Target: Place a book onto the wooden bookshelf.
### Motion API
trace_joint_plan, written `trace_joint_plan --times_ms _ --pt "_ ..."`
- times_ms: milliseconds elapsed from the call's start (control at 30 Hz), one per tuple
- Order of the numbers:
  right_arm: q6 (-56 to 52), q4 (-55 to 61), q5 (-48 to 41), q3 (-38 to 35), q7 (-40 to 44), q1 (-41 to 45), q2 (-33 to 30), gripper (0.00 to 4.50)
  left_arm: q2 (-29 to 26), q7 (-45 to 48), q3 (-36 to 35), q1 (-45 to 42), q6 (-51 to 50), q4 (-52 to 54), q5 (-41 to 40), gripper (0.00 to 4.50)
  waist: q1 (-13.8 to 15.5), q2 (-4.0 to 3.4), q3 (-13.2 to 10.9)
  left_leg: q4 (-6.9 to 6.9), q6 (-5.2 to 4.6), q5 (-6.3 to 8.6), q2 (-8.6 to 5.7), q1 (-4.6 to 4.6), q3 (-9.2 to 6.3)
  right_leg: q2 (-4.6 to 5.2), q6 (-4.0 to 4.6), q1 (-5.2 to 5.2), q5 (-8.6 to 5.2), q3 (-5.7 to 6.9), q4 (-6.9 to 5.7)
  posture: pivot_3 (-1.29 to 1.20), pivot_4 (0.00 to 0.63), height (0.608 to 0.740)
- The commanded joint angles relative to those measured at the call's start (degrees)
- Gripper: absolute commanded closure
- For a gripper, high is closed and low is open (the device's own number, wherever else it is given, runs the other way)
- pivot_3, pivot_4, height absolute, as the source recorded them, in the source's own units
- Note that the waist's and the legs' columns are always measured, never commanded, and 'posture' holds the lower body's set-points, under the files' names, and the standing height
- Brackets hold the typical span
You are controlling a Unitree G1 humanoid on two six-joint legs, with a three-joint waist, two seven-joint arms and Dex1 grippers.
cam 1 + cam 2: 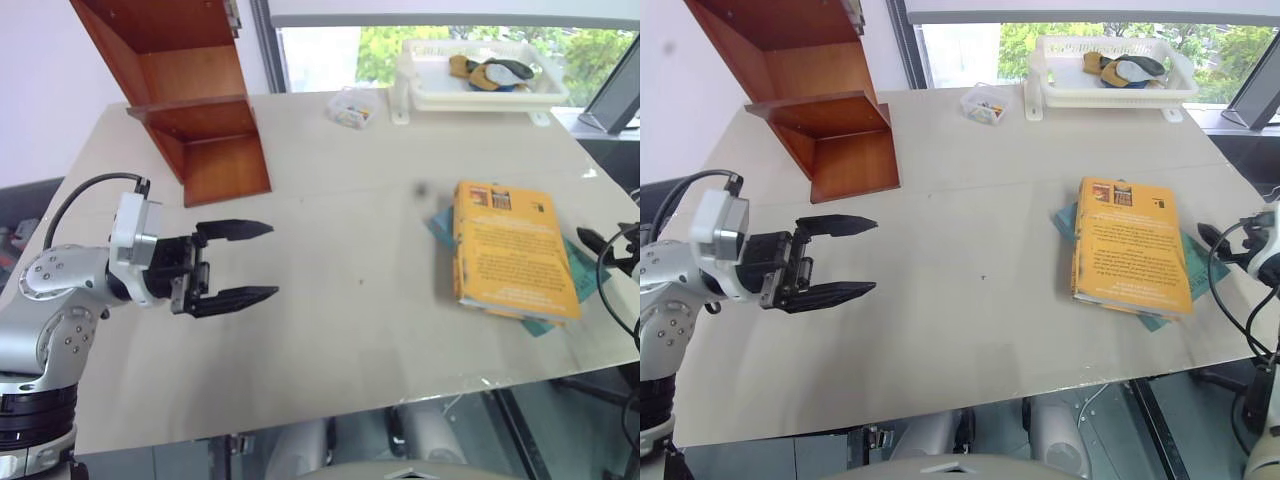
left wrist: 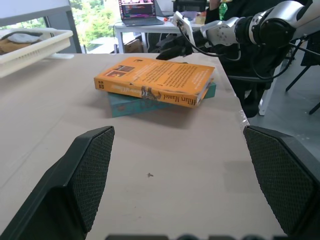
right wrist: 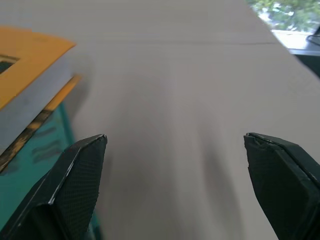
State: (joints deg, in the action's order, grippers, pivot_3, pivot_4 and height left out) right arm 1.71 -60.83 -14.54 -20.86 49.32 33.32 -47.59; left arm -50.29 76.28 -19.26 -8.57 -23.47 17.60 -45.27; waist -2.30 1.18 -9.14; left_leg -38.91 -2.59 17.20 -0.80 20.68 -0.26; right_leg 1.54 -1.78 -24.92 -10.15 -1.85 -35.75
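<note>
Head views: I see the book [image 1: 512, 250] lying flat on the teal book [image 1: 548, 322] near the table's [image 1: 330, 330] right edge, well apart from the wooden bookshelf [image 1: 190, 100] at the far left corner; my left gripper [image 1: 245, 262] hovers over the near left of the table, level, pointing right, fingers spread and empty; my right gripper [image 1: 592, 240] sits just beside the book's outer edge. Risk, as I judge it: a grip on both volumes at once would lift or drag the teal one, and a push from the side could slide the stack off the near edge.

Left wrist view: the book's yellow spine faces me across bare table, between wide-apart fingers [image 2: 87, 165]; the right arm reaches in behind the stack.

Right wrist view: fingers [image 3: 80, 170] stand wide apart, holding nothing; the book's corner lies just beside one finger, not between them; a misaligned closure would miss.
</note>
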Motion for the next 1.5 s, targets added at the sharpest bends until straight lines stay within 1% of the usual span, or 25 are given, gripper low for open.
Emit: trace_joint_plan --times_ms 33,133,233,333,433,600,733,833,967,1133,1267,1500 --pt "0.4 2.8 -0.7 1.0 3.7 0.8 1.5 0.0 -0.7 0.2 -1.6 0.5 0.4 1.9 -1.0 0.03 -0.1 0.0 0.0 0.0 0.0 0.0 0.0 -0.01 -0.01 -0.01 0.0 0.01 0.0 0.0 0.0 0.0 0.15 0.74" --pt "-2.0 7.3 -1.4 2.6 6.8 0.0 4.0 0.0 -0.9 0.3 -1.6 0.2 0.5 1.5 -0.9 0.03 -0.1 -0.01 0.0 0.0 0.0 0.0 0.02 -0.05 0.0 -0.01 0.0 0.03 0.01 -0.02 -0.02 0.0 0.15 0.74" --pt "-4.1 11.6 -1.2 4.5 8.1 -1.2 5.7 0.0 -1.0 0.5 -1.3 -0.3 0.6 0.9 -0.6 0.03 -0.1 -0.01 0.0 0.0 0.0 0.0 0.02 -0.06 -0.03 -0.01 0.0 0.03 0.01 0.0 -0.03 0.0 0.15 0.74" --pt "-6.0 14.8 -0.7 5.5 6.2 -2.0 6.7 0.0 -0.9 0.7 -1.1 -0.5 0.9 0.7 -0.3 0.03 0.0 -0.01 0.0 0.0 0.01 0.0 0.02 -0.04 -0.09 0.02 0.01 0.03 0.01 0.06 -0.03 0.0 0.15 0.74" --pt "-5.7 16.0 -0.6 5.2 5.1 -2.7 6.3 0.0 -1.0 0.7 -1.3 -0.4 0.8 0.7 -0.3 0.03 0.1 -0.01 0.0 0.0 0.01 0.0 0.02 -0.02 -0.11 0.06 0.01 0.03 0.01 0.09 -0.02 0.0 0.15 0.74" --pt "-4.1 12.3 -3.4 -1.3 -1.8 -0.4 2.9 0.0 -1.1 0.5 -1.7 0.6 1.2 1.0 0.3 0.03 0.2 -0.07 0.0 0.0 0.01 0.01 -0.01 -0.02 -0.12 0.09 0.02 0.03 0.01 0.1 -0.02 0.0 0.15 0.74" --pt "-1.6 8.5 -3.0 -3.5 -6.4 0.9 0.6 0.0 -0.9 0.4 -1.5 0.7 1.3 0.9 0.5 0.03 0.2 -0.19 -0.1 0.0 0.01 0.01 -0.03 0.01 -0.08 0.08 0.03 0.03 -0.01 0.09 0.02 0.0 0.15 0.74" --pt "0.1 5.0 -1.6 -3.4 -9.0 1.5 -1.3 0.0 -0.8 0.5 -1.3 0.6 1.4 0.8 0.6 0.03 0.0 -0.19 -0.1 0.01 0.01 0.01 -0.01 0.0 -0.08 0.03 0.02 0.03 0.0 0.08 0.02 0.0 0.15 0.74" --pt "0.8 2.1 2.9 -0.3 -12.6 0.8 -3.1 0.0 -0.9 0.8 -1.3 0.3 1.6 0.4 0.7 0.03 -0.1 -0.19 -0.1 0.01 0.0 0.01 0.0 -0.01 -0.01 0.01 0.03 0.03 -0.01 0.02 0.02 0.0 0.15 0.74" --pt "-1.4 2.1 5.0 2.9 -10.7 -0.2 -1.6 0.0 -0.8 1.0 -1.1 0.1 1.6 0.1 1.0 0.03 -0.2 -0.18 -0.1 0.01 -0.02 0.02 0.0 -0.05 0.12 -0.05 -0.01 0.03 -0.03 -0.15 0.03 0.0 0.15 0.74" --pt "-2.9 3.0 5.0 4.4 -8.1 -1.0 0.7 0.0 -0.9 1.1 -1.1 -0.1 1.7 -0.1 1.1 0.03 -0.2 -0.16 -0.1 0.01 -0.03 0.02 0.02 -0.05 0.11 -0.08 -0.03 0.03 -0.02 -0.16 0.03 0.0 0.15 0.74" --pt "-2.6 6.2 4.0 5.0 -5.6 -2.7 3.9 0.0 -1.1 1.2 -1.3 0.0 1.7 -0.3 1.4 0.03 -0.2 0.0 -0.1 0.01 -0.02 0.02 0.1 -0.09 0.08 -0.17 -0.03 0.04 -0.02 -0.16 0.02 0.0 0.15 0.74"
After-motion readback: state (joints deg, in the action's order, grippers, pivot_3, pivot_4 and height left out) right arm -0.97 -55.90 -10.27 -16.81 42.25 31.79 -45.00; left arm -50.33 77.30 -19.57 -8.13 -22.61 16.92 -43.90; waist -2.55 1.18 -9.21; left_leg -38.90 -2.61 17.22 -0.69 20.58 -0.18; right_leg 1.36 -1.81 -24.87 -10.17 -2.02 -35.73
